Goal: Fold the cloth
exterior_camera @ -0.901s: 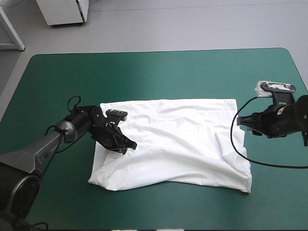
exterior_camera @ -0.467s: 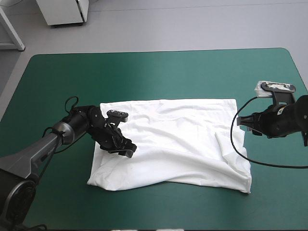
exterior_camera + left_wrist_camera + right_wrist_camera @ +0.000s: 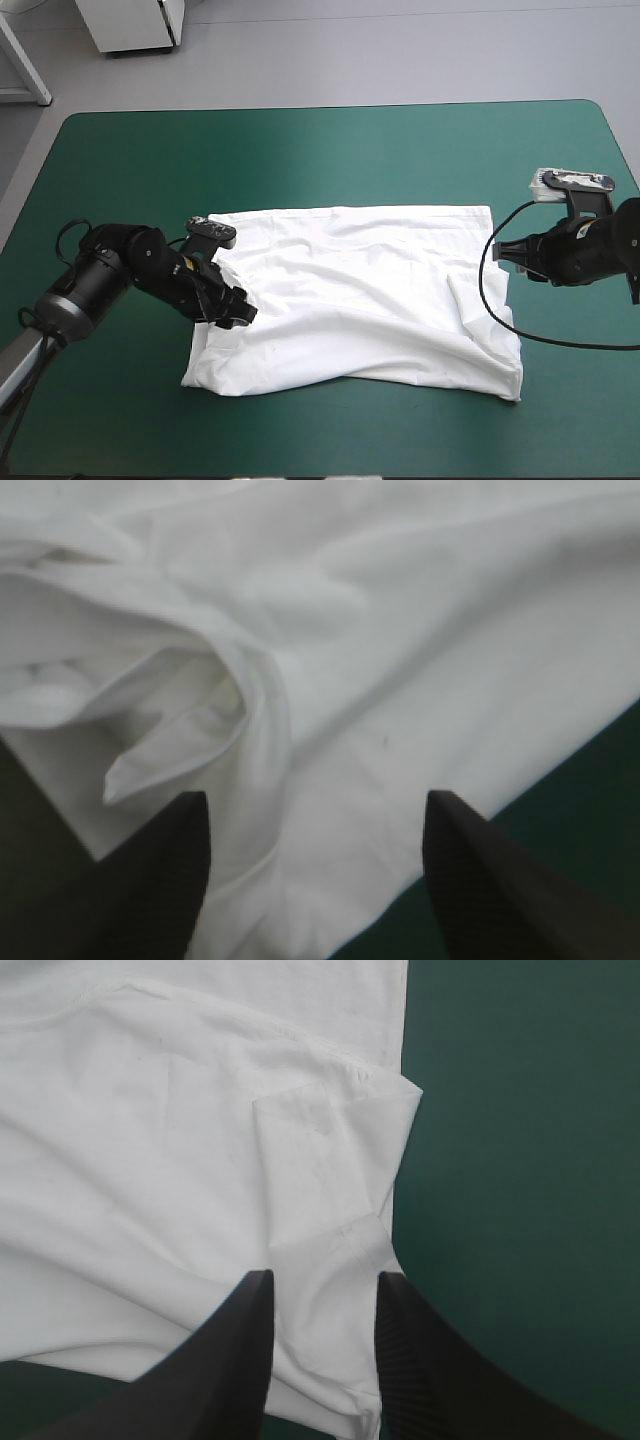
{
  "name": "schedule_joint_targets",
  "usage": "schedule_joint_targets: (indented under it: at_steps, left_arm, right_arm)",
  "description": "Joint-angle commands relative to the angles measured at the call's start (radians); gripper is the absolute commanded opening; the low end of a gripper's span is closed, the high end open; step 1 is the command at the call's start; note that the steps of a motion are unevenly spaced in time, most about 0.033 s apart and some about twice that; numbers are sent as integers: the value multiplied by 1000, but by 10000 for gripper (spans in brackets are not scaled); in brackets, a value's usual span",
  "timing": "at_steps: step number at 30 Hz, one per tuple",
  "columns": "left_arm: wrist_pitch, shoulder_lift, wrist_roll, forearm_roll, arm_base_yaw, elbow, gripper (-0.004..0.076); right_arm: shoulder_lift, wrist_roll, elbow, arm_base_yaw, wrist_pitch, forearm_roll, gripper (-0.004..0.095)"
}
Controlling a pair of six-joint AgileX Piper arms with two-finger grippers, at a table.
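Observation:
The white T-shirt (image 3: 360,295) lies spread across the middle of the table, wrinkled, with its near edge folded over. My left gripper (image 3: 235,312) is rising over the shirt's left edge. In the left wrist view its fingers (image 3: 170,880) stand wide apart, open, above a bunched fold of the T-shirt (image 3: 400,660), holding nothing. My right gripper (image 3: 506,262) hovers at the shirt's right edge. Its black fingers (image 3: 240,1360) stand a little apart, open, over a small folded flap of the T-shirt (image 3: 150,1160) at the hem corner.
The teal-green cover (image 3: 320,150) shows on every side of the shirt, widest toward the left edge. The near right corner of the shirt (image 3: 512,385) reaches closest to the table's front edge.
My left gripper has opened, let go of the cloth, and drawn back to the left with its arm. The right arm has stayed where it was.

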State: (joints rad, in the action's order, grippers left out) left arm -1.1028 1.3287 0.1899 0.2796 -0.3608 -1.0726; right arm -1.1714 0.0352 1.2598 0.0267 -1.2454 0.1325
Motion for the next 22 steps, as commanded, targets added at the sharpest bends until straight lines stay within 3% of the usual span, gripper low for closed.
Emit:
schedule_joint_targets:
  at_steps: [1,14,22]
  left_arm:
    - [-90,-51,-58,-83,-2,-14,454]
    - [-131,-215,-170,-84,-2,153,386]
    - [32,-246,-239,-128,-2,313,386]
  right_arm:
    - [18,-6,34,-2,28,0,322]
    - [18,-7,34,-2,28,0,322]
    - [18,-10,34,-2,28,0,322]
